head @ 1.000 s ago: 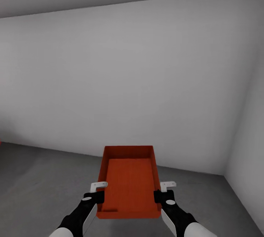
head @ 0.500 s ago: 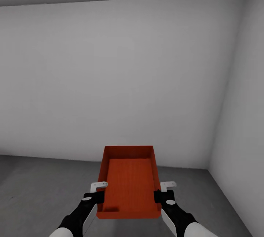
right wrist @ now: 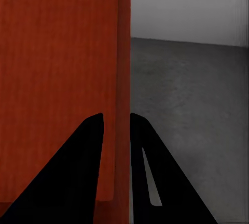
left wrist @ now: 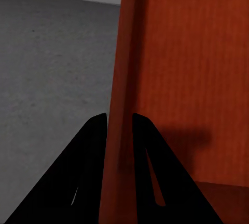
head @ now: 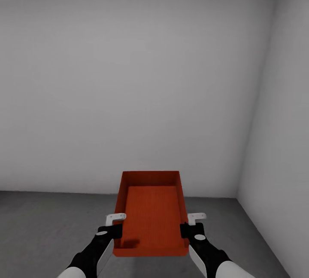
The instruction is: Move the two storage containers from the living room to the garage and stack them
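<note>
Container (head: 151,213) facing white wall (head: 137,93)

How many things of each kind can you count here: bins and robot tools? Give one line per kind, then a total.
Bins: 1, the orange-red bin, held above the grey floor.
Tools: 2, the left tool and the right tool, each clamped on a side wall of the bin.
Total: 3
</note>
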Robot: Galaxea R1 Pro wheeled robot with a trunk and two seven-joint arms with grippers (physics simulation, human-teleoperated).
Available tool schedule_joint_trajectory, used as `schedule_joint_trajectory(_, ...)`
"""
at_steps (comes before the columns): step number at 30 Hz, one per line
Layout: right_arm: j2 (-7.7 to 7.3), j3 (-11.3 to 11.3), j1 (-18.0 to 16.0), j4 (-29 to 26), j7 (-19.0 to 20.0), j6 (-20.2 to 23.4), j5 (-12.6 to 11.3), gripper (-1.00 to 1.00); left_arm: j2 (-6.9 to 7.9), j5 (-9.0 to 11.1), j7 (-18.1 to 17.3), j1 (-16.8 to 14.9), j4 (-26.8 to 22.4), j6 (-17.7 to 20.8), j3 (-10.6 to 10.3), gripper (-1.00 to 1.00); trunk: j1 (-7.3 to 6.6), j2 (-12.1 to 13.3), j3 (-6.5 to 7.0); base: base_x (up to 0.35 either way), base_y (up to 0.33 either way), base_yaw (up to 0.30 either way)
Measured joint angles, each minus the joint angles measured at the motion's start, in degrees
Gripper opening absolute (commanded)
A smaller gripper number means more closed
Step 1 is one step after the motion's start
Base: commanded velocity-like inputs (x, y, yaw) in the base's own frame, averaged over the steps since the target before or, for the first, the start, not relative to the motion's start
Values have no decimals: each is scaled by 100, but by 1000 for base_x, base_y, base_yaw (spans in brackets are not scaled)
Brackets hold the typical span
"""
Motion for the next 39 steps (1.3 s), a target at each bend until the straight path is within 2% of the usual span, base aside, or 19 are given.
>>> schedule_joint_trajectory(8, 1, -2, -1, 1, 2, -5, 0, -100, 1, -4, 1, 1, -6, 1, 1, -100, 0, 0, 0, 1, 0, -191)
schedule_joint_trajectory(33, 0, -5, -1, 1, -2, -22, 3, -100, 1, 1, 2, 4, -31, 3, -11, -100, 0, 0, 0, 0, 0, -3)
schedule_joint_trajectory(39, -9, -9, 0, 1, 5, -22, 3, -100, -1, 10, -11, 2, -28, 5, -13, -100, 0, 1, -36, 0, 0, 0)
